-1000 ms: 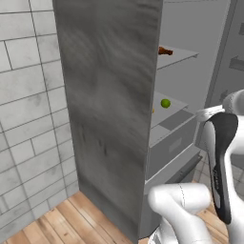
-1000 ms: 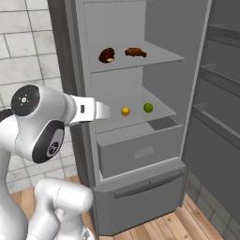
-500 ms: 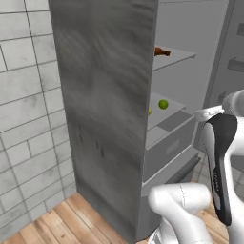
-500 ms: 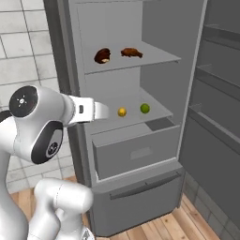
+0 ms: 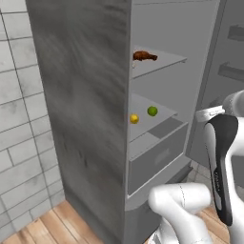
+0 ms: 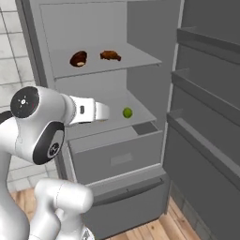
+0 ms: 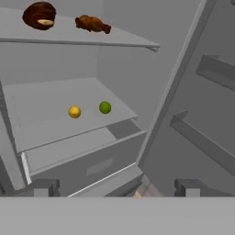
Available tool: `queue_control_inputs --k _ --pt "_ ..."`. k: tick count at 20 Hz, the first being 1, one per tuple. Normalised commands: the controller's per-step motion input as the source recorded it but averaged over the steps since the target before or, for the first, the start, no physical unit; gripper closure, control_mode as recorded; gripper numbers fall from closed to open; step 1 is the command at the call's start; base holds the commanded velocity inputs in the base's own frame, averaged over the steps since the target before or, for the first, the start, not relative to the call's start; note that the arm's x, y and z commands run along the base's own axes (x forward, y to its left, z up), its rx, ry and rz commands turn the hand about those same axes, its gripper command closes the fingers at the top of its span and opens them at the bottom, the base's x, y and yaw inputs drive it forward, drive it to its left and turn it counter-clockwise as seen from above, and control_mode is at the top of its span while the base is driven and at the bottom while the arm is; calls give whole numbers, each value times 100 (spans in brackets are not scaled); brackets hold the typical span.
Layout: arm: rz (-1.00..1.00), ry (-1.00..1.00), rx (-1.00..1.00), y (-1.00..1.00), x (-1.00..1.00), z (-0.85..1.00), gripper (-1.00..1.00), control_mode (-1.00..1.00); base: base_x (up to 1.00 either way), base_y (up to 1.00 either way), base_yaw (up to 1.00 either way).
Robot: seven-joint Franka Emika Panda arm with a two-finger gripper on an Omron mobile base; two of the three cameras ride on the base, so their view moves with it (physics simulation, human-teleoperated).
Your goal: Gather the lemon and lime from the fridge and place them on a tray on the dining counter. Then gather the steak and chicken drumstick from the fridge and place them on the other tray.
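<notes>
Four items: all on the fridge (image 6: 154,56) shelves; nothing gathered so far as the pictures show
End effector (image 7: 117,187): jaws spread wide, empty; aimed into the open fridge, well short of the shelves
Lemon (image 7: 75,111): middle shelf, ahead of the end effector and slightly to its left in the hand view
Lime (image 7: 105,107): just beside the lemon, nearer the centre line
Steak (image 7: 40,15): upper shelf, above and further left
Chicken drumstick (image 7: 92,23): same shelf, beside the steak
Remaining: every pick and both tray deliveries; I judge the lemon or lime comes first
</notes>
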Motion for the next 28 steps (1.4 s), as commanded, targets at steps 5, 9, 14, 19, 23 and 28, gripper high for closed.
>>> queue_control_inputs --k 5,9,14,19,23,28 --pt "0 0 0 0 0 0 -100 100 24 -38 12" --pt "0 0 0 0 0 0 -100 100 20 -29 20" --pt "0 0 0 0 0 0 -100 100 14 -25 22" --pt "0 0 0 0 0 0 -100 100 19 -20 25" --pt "0 0 0 0 0 0 -100 100 24 -27 23" --pt "0 0 0 0 0 0 -100 100 28 -36 21"
